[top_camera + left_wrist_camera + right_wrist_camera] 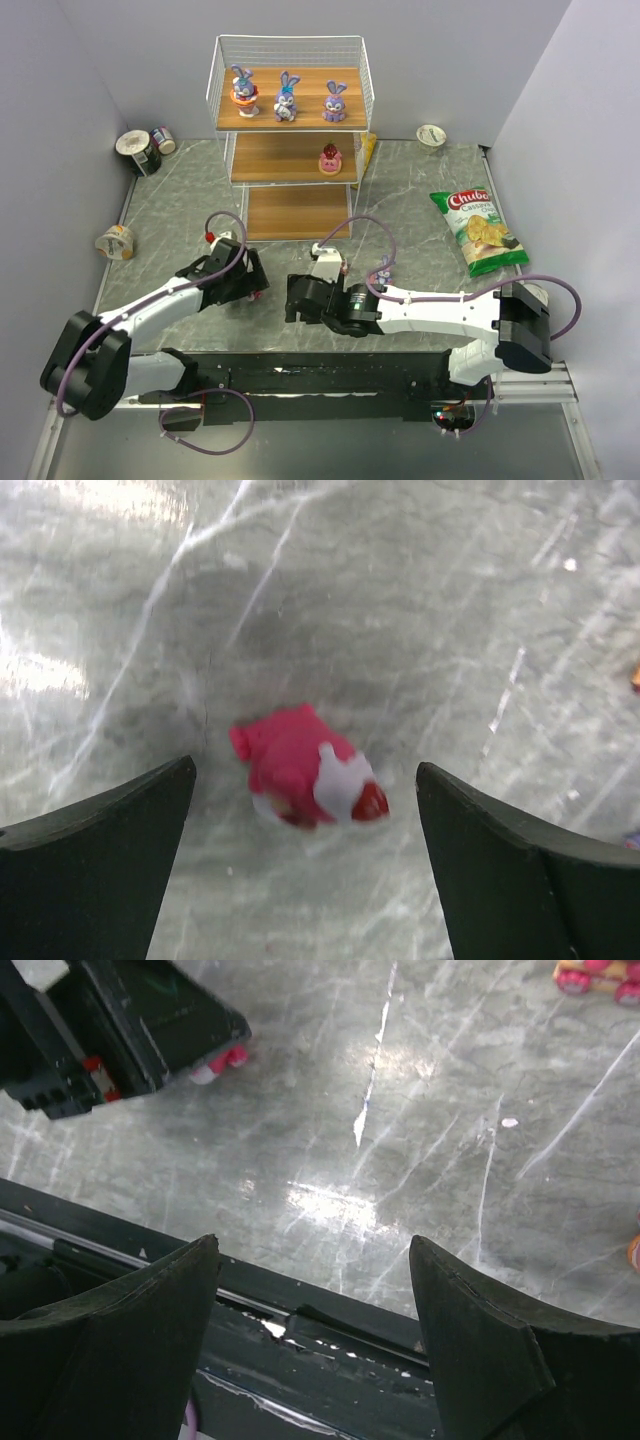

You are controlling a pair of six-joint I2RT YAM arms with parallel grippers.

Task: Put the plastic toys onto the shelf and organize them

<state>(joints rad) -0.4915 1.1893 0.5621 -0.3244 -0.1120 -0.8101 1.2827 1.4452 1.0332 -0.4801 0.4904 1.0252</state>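
Observation:
The shelf (290, 155) stands at the back of the table. Three purple-blue bunnies (286, 98) stand on its top board and a pink-red figure (330, 159) on the middle board. A pink-red toy (305, 780) lies on its side on the marble top, level with the tips of my open left gripper (305, 770) and touching neither finger. The top view shows that left gripper (252, 283) left of centre. My right gripper (294, 299) is just to its right, open and empty (312, 1245), over the table's near edge. A tiny purple toy (382, 270) stands by the right arm.
Two cans (142, 150) stand at the far left and a tipped cup (116, 242) lies at the left edge. Another cup (431, 134) is at the far right. A green-red chip bag (480, 230) lies on the right. A pink-orange toy (595, 974) shows at the right wrist view's top edge.

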